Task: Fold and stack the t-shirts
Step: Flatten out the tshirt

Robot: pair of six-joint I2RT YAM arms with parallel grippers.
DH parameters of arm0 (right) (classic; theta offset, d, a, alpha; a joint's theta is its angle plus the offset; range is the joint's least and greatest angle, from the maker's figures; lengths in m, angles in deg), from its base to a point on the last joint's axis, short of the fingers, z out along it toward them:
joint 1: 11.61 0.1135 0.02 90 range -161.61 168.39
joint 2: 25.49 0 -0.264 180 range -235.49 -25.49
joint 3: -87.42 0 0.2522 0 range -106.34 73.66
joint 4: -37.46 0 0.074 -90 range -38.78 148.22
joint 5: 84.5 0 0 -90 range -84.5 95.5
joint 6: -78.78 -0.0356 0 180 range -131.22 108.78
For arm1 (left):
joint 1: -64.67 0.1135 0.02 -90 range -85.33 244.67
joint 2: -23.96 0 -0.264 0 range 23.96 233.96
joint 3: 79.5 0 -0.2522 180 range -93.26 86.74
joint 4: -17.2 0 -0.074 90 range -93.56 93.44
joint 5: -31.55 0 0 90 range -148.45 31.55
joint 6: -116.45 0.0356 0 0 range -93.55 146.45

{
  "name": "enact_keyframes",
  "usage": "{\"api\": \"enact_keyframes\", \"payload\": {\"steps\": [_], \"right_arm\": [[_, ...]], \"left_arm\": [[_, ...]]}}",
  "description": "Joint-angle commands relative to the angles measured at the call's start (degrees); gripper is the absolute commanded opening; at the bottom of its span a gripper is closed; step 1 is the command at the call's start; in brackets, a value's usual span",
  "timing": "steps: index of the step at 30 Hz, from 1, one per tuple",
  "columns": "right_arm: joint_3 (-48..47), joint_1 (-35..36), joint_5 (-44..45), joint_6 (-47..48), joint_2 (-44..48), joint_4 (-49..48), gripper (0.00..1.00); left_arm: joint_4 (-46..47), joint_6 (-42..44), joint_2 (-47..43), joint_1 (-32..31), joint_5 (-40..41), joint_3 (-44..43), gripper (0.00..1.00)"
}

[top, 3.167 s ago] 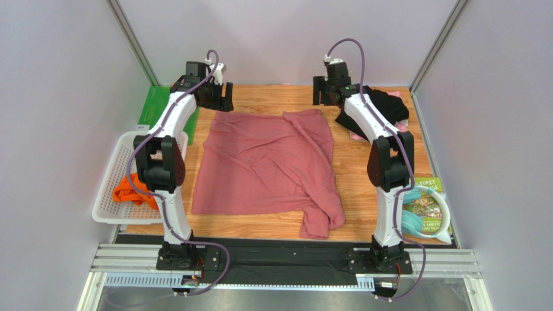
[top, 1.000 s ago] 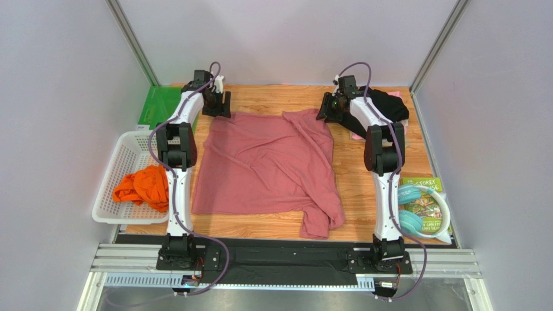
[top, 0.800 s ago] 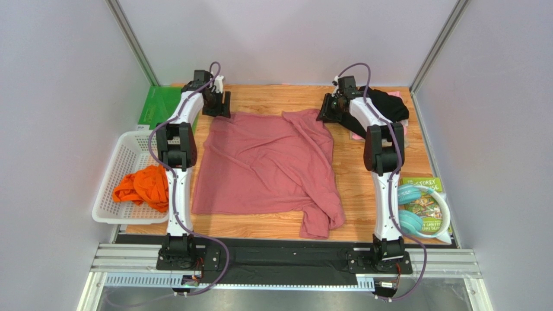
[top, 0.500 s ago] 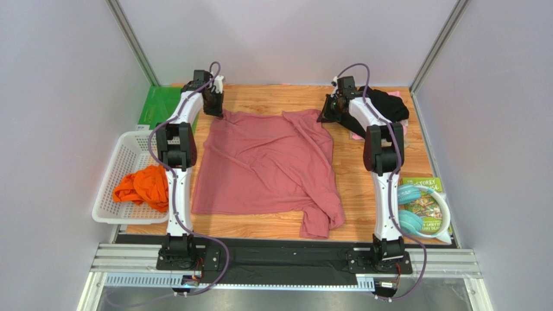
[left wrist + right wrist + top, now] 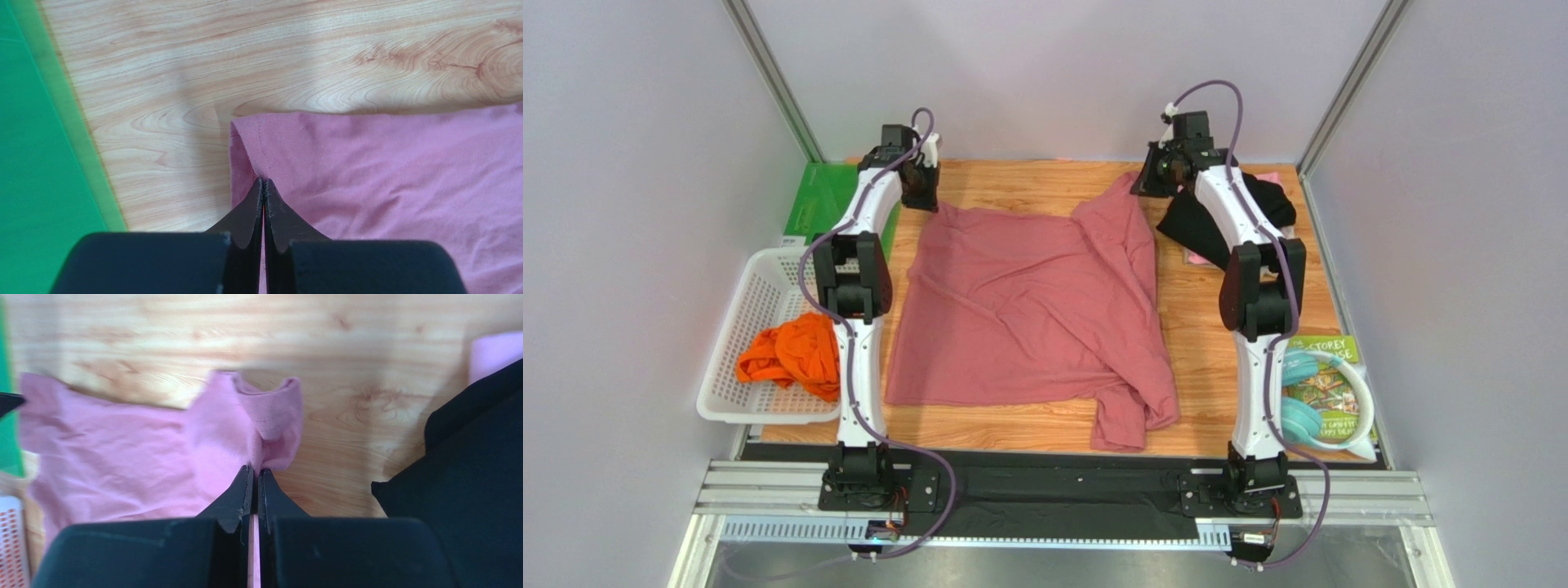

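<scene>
L fingers (image 5: 250,211), R fingers (image 5: 239,493) tight on dusty-rose shirt (image 5: 1026,306) corners, prob. raised.

The left gripper (image 5: 263,184) pinches the dusty-rose t-shirt (image 5: 393,165) corner (green mat (image 5: 37,153) beside).

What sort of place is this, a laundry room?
Most likely a robot test booth, not a home laundry: the left arm and right arm are bolted to a metal rail, plain walls enclose the wooden table, and a rose t-shirt lies spread out.
</scene>
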Motion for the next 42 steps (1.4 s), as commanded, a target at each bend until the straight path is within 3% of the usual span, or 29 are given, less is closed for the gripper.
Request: {"api": "enact_keyframes", "payload": {"steps": [1,13,21,31,34,37,38,40,42], "right_arm": [[-2.1,0.1,1.0,-0.2,7.7,-3.6,0.00],[-5.3,-0.3,3.0,1.3,3.8,-2.1,0.00],[-15.9,-2.9,5.2,2.2,-1.6,-0.9,0.00],[-16.3,-3.7,-1.2,-0.9,-7.7,-5.7,0.03],[-15.8,-3.8,-4.2,-0.9,-9.4,-7.1,0.13],[-15.9,-3.7,-7.1,-1.9,-10.6,-8.3,0.40],[-16.1,-3.6,-7.8,-2.0,-11.0,-8.4,0.64],[-16.3,-3.3,-7.3,-1.6,-10.9,-7.7,0.70],[-16.1,-3.0,-5.8,-0.9,-9.6,-6.3,0.78]], "left_arm": [[1.7,0.8,-5.0,1.8,0.8,-2.6,0.00],[4.0,1.9,-4.2,2.4,4.0,-6.1,0.00],[5.4,5.1,-3.1,3.1,8.2,-10.4,0.00],[4.9,5.3,-2.5,2.8,7.4,-6.5,0.00],[5.0,5.6,-2.6,2.7,8.4,-4.9,0.00],[5.1,5.9,-2.7,2.6,9.5,-4.9,0.00],[5.2,6.3,-2.8,2.6,9.8,-5.0,0.05],[5.3,6.9,-3.0,2.7,10.7,-5.1,0.15],[5.6,7.7,-3.9,2.7,11.9,-5.4,0.44]]}}
